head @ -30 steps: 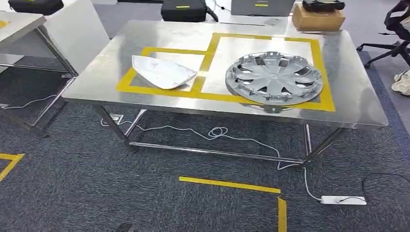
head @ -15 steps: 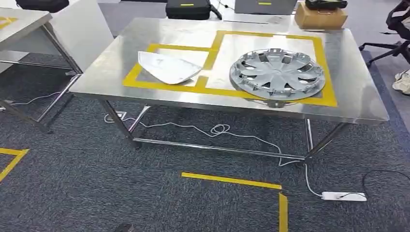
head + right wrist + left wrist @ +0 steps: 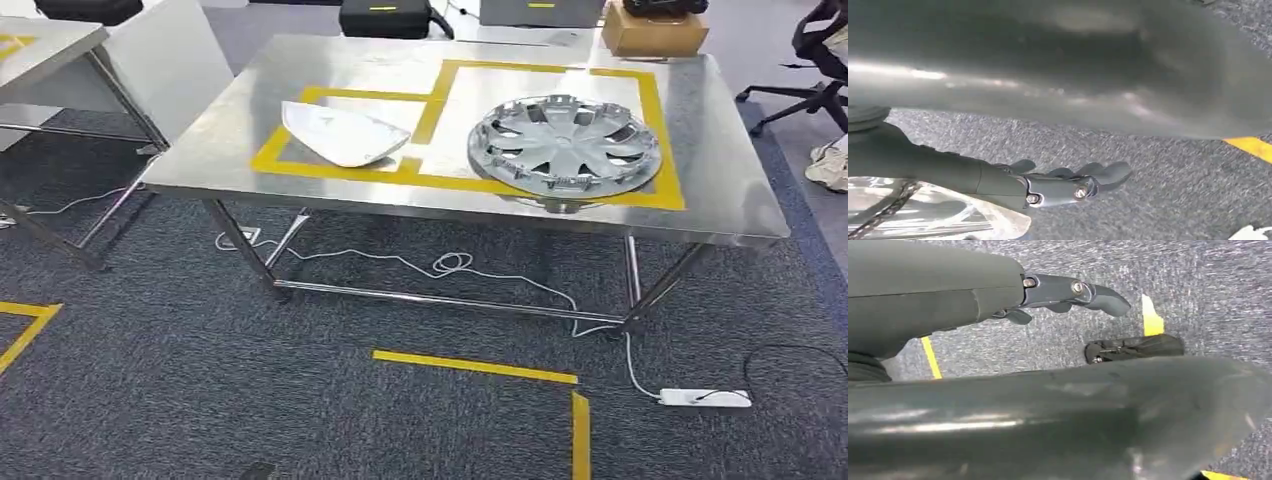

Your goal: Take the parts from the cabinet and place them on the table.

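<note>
Both parts, hubcap (image 3: 563, 145) and white cover (image 3: 343, 135), sat on the surface (image 3: 720, 190) ahead; left hand (image 3: 1068, 295) and right hand (image 3: 1068, 182) hung low, fingers apart, empty

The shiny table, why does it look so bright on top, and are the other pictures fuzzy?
Head view: the steel table mirrors the room light, so pale glare spreads across its top around the hubcap and the white cover. Left wrist view: the big grey shape up close is out of focus, the carpet streaky. Right wrist view: the same soft blur, with the right hand sharper.
</note>
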Controlling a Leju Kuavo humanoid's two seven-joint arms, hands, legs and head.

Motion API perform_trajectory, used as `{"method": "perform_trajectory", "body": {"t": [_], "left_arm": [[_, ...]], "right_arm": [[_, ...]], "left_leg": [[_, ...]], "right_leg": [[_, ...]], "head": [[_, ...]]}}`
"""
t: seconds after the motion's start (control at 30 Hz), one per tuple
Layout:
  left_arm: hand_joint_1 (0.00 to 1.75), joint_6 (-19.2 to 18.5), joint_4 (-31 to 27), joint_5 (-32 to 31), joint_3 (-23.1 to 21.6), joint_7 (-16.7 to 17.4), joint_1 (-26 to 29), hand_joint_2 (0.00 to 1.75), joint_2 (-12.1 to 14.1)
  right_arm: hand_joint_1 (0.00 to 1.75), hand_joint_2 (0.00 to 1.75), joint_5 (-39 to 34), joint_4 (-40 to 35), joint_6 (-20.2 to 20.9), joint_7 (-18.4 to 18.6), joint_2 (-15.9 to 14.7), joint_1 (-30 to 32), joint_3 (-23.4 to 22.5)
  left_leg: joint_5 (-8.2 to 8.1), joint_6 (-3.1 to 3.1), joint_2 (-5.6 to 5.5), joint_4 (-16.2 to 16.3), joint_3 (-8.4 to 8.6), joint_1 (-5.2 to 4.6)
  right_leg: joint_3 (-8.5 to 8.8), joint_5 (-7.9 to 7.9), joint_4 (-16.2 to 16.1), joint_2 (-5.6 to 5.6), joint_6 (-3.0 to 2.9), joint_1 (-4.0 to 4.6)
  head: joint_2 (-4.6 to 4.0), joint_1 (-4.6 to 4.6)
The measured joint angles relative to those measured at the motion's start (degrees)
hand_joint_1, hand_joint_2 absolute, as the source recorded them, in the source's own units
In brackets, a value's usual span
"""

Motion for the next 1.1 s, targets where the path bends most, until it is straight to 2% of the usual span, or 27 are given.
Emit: {"method": "perform_trajectory", "body": {"t": [0.07, 0.1, 0.13, 0.17, 0.23, 0.27, 0.3, 0.33, 0.37, 0.4, 0.43, 0.47, 0.5, 0.57, 0.6, 0.63, 0.67, 0.73, 0.77, 0.8, 0.83, 0.87, 0.93, 0.97, 1.0, 1.07, 1.1], "left_arm": [[0.00, 0.0, 0.0, 0.0, 0.0, 0.0, 0.3, 0.00, 0.1], [0.00, 0.0, 0.0, 0.0, 0.0, 0.0, 0.5, 0.00, 0.0], [0.00, -0.1, 0.0, 0.1, 0.0, -0.1, 0.4, 0.00, 0.0], [0.00, -0.1, 0.0, 0.2, 0.0, -0.2, 0.4, 0.00, 0.0], [0.00, -0.1, 0.0, 0.2, 0.1, -0.2, 0.4, 0.00, 0.0], [0.00, -0.1, 0.0, 0.3, 0.1, -0.2, 0.6, 0.00, 0.0], [0.00, -0.1, 0.0, 0.3, 0.2, -0.3, 0.7, 0.00, 0.0], [0.00, -0.1, 0.0, 0.5, 0.2, -0.3, 0.8, 0.00, 0.0], [0.00, -0.1, 0.0, 0.6, 0.2, -0.3, 0.9, 0.00, 0.0], [0.00, -0.1, 0.0, 0.7, 0.2, -0.3, 0.9, 0.00, 0.0], [0.00, -0.2, 0.0, 0.7, 0.2, -0.3, 0.9, 0.00, 0.0], [0.00, -0.2, 0.0, 0.7, 0.2, -0.3, 0.9, 0.00, 0.0], [0.00, -0.2, 0.0, 0.7, 0.2, -0.3, 0.9, 0.00, 0.0], [0.00, -0.2, 0.0, 0.7, 0.2, -0.3, 0.9, 0.00, 0.0], [0.00, -0.2, 0.0, 0.7, 0.2, -0.3, 1.0, 0.00, 0.1], [0.00, -0.1, 0.0, 0.7, 0.3, -0.3, 1.1, 0.00, 0.1], [0.00, -0.1, 0.0, 0.7, 0.3, -0.3, 1.2, 0.00, 0.1], [0.00, -0.1, 0.0, 0.7, 0.3, -0.3, 1.2, 0.00, 0.1], [0.00, -0.1, 0.0, 0.7, 0.3, -0.3, 1.2, 0.00, 0.1], [0.00, -0.1, 0.0, 0.7, 0.3, -0.3, 1.2, 0.00, 0.1], [0.00, 0.0, 0.0, 0.7, 0.3, -0.3, 1.3, 0.00, 0.1], [0.00, 0.0, 0.0, 0.6, 0.3, -0.3, 1.3, 0.00, 0.1], [0.00, 0.1, 0.0, 0.5, 0.3, -0.3, 1.2, 0.00, 0.1], [0.00, 0.2, 0.0, 0.3, 0.4, -0.4, 1.2, 0.00, 0.2], [0.00, 0.2, 0.0, 0.2, 0.4, -0.5, 1.1, 0.00, 0.2], [0.00, 0.3, 0.0, 0.1, 0.5, -0.5, 1.2, 0.00, 0.2], [0.00, 0.3, 0.0, 0.1, 0.5, -0.5, 1.3, 0.00, 0.3]], "right_arm": [[0.00, 0.00, 0.0, 0.0, 0.0, 0.0, 0.0, 0.1, 0.0], [0.00, 0.00, 0.0, 0.0, 0.0, 0.0, 0.0, 0.1, 0.0], [0.00, 0.00, 0.0, 0.0, -0.1, 0.0, 0.0, 0.2, 0.0], [0.00, 0.00, 0.2, 0.0, -0.1, -0.1, 0.1, 0.2, 0.0], [0.00, 0.00, 0.4, 0.0, -0.1, -0.1, 0.1, 0.2, 0.0], [0.00, 0.00, 0.4, 0.0, -0.1, -0.1, 0.1, 0.4, 0.0], [0.00, 0.00, 0.6, 0.0, -0.1, -0.1, 0.1, 0.5, 0.0], [0.00, 0.00, 0.7, 0.0, -0.1, 0.0, 0.1, 0.7, 0.0], [0.00, 0.00, 0.8, 0.1, -0.1, 0.1, 0.1, 0.8, 0.0], [0.00, 0.00, 0.9, 0.1, -0.2, 0.1, 0.1, 0.8, 0.0], [0.00, 0.00, 0.9, 0.1, -0.2, 0.1, 0.1, 0.7, 0.0], [0.00, 0.00, 0.9, 0.1, -0.2, 0.1, 0.2, 0.6, 0.0], [0.00, 0.00, 0.9, 0.1, -0.4, 0.1, 0.2, 0.6, 0.0], [0.00, 0.00, 0.8, 0.1, -0.3, 0.2, 0.2, 0.9, 0.0], [0.00, 0.00, 0.9, 0.1, -0.3, 0.2, 0.3, 1.0, 0.0], [0.00, 0.00, 0.8, 0.1, -0.3, 0.2, 0.5, 0.9, 0.0], [0.00, 0.00, 0.8, 0.1, -0.4, 0.2, 0.4, 0.9, 0.0], [0.00, 0.00, 0.8, 0.1, -0.4, 0.2, 0.4, 1.0, 0.0], [0.00, 0.00, 0.8, 0.1, -0.4, 0.2, 0.4, 1.0, 0.0], [0.00, 0.00, 0.8, 0.2, -0.4, 0.2, 0.4, 1.0, 0.0], [0.00, 0.00, 0.8, 0.2, -0.4, 0.2, 0.4, 1.1, 0.0], [0.00, 0.00, 0.8, 0.2, -0.4, 0.2, 0.4, 1.1, 0.0], [0.00, 0.00, 0.9, 0.2, -0.4, 0.2, 0.5, 1.0, 0.0], [0.00, 0.00, 0.9, 0.2, -0.4, 0.2, 0.5, 1.0, 0.0], [0.00, 0.00, 0.9, 0.2, -0.4, 0.1, 0.5, 0.9, 0.0], [0.00, 0.00, 0.9, 0.2, -0.5, 0.1, 0.5, 0.9, 0.0], [0.00, 0.00, 0.9, 0.2, -0.5, 0.1, 0.5, 0.9, 0.0]], "left_leg": [[0.34, 0.44, -0.02, 0.0, -0.28, -0.21], [1.07, 0.79, 0.05, -0.9, -0.22, 0.21], [1.52, 0.98, 0.22, -1.3, -0.40, 0.34], [1.80, 1.41, 0.20, -1.3, -0.83, 0.36], [2.28, 1.59, 0.25, -1.2, -1.77, 0.18], [2.57, 1.56, 0.29, -1.1, -2.25, 0.11], [2.83, 1.51, 0.29, -1.0, -2.61, 0.09], [3.01, 1.41, 0.28, -0.8, -2.92, 0.10], [3.10, 1.29, 0.27, -0.6, -3.17, 0.13], [3.14, 1.21, 0.26, -0.3, -3.40, 0.18], [3.19, 1.05, 0.26, 0.1, -3.63, 0.16], [3.21, 0.58, 0.26, 0.5, -3.97, -0.34], [3.37, 0.33, 0.24, 0.6, -4.14, -0.30], [3.80, -0.32, 0.21, 0.5, -4.13, -0.16], [4.02, -0.62, 0.19, 0.6, -4.21, -0.20], [2.97, -1.02, 0.04, 1.3, -4.63, -0.05], [0.40, -1.41, 0.05, 3.6, -5.48, 0.03], [-5.14, -1.95, 0.05, 12.5, -8.57, 0.41], [-6.87, -2.08, 0.05, 16.6, -9.83, 0.47], [-7.32, -2.13, 0.05, 18.5, -10.17, 0.53], [-6.34, -2.08, 0.05, 17.6, -9.08, 0.55], [-4.32, -1.89, 0.05, 14.1, -6.89, 0.55], [0.11, -1.10, 0.04, 3.3, -0.94, 0.46], [-0.24, -0.69, -0.01, 0.4, 0.53, 0.24], [-0.12, -0.56, 0.02, -0.5, 0.57, 0.17], [0.12, -0.21, 0.00, 0.0, -0.08, -0.04], [0.45, 0.22, 0.01, -0.3, -0.23, -0.05]], "right_leg": [[-0.05, 0.55, -0.4, -0.02, 0.82, -0.24], [-0.18, 0.49, -0.3, 0.02, 1.18, -0.14], [-1.09, -0.83, 0.5, 0.17, 1.42, -0.30], [-2.20, -3.16, 3.3, 0.21, 1.65, -0.32], [-5.94, -8.14, 12.8, 0.23, 2.16, -0.51], [-7.42, -9.73, 16.8, 0.21, 2.34, -0.51], [-7.46, -9.65, 17.7, 0.22, 2.46, -0.51], [-5.97, -8.25, 15.8, 0.22, 2.48, -0.51], [-3.37, -6.14, 11.6, 0.22, 2.46, -0.53], [-0.01, -3.88, 5.9, 0.19, 2.41, -0.57], [3.27, -2.79, 0.1, 0.19, 2.35, -0.69], [3.39, -3.50, -0.9, 0.33, 1.85, -0.30], [3.10, -3.07, -0.8, 0.43, 1.07, -0.42], [2.89, -2.89, -0.6, 0.40, 0.47, -0.21], [2.67, -2.42, -0.8, 0.33, -0.15, -0.42], [2.50, -1.95, -0.9, 0.10, -0.84, -0.63], [2.52, -1.68, -0.9, 0.10, -1.28, -0.64], [1.84, -1.06, -0.8, 0.06, -1.44, -0.53], [1.40, -0.82, -0.7, 0.03, -1.40, -0.48], [1.05, -0.67, -0.5, 0.02, -1.35, -0.47], [0.74, -0.54, -0.4, 0.04, -1.31, -0.46], [0.57, -0.43, -0.3, 0.07, -1.21, -0.44], [0.59, -0.25, -0.3, 0.11, -0.95, -0.39], [0.45, -0.08, -0.3, 0.09, -0.66, -0.27], [0.08, 0.03, 0.0, 0.12, -0.45, -0.05], [-0.26, 0.55, -0.1, 0.03, 0.35, -0.29], [-0.24, 0.79, -0.2, 0.05, 0.74, -0.30]], "head": [[0.00, 0.02], [0.00, 0.02], [0.00, 0.18], [0.00, 0.40], [0.00, 0.46], [0.00, 0.50], [0.00, 0.46], [0.00, 0.48], [0.00, 0.50], [0.00, 0.48], [0.00, 0.52], [0.00, 0.50], [0.00, 0.31], [0.00, 0.39], [0.00, 0.46], [0.00, 0.38], [0.00, 0.06], [0.00, 0.02], [0.00, -0.02], [0.00, -0.02], [0.00, -0.02], [0.00, -0.02], [0.00, -0.02], [0.00, 0.02], [0.00, 0.02], [0.00, 0.02], [0.00, 0.07]]}}
